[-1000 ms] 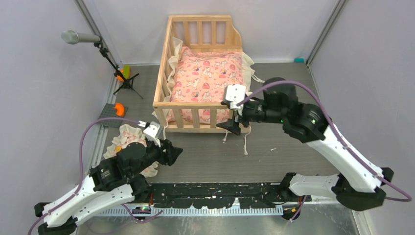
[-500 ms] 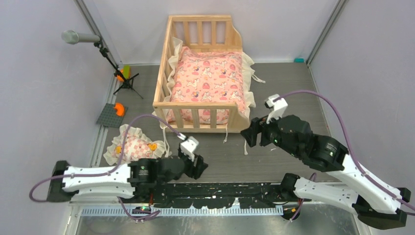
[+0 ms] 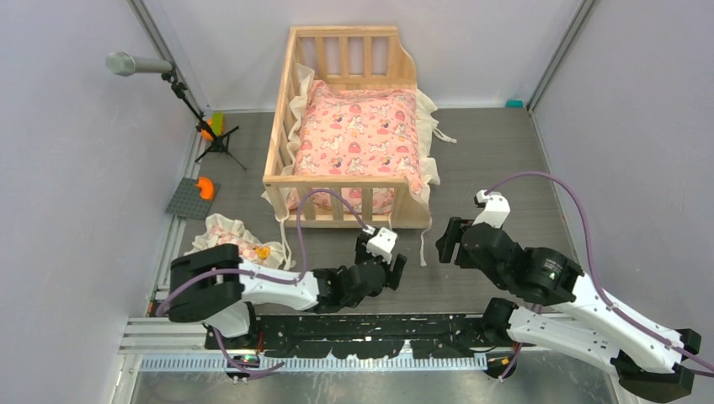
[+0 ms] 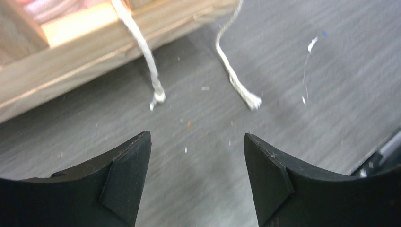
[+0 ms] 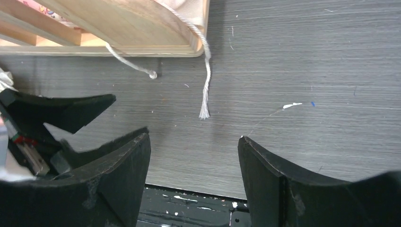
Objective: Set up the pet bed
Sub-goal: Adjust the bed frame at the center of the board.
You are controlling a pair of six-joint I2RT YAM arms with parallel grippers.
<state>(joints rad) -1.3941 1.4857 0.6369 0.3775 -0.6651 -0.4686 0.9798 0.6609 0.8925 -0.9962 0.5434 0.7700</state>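
- Hovering low over the table [image 4: 293, 56], my left gripper [image 4: 196, 142] is spread, holding nothing; the pet bed [image 3: 337, 180] stands just ahead.
- My right gripper [image 5: 194, 142] is spread too, empty; the pet bed's corner lies ahead, to its left.

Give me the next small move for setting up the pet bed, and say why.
Probably swing the left gripper toward the white tie cord hanging at the pet bed's front and close on it. The pink cushion already lies inside the pet bed, while the cord hangs loose outside it, ahead of the left gripper. The right gripper and the left one are both open and empty.
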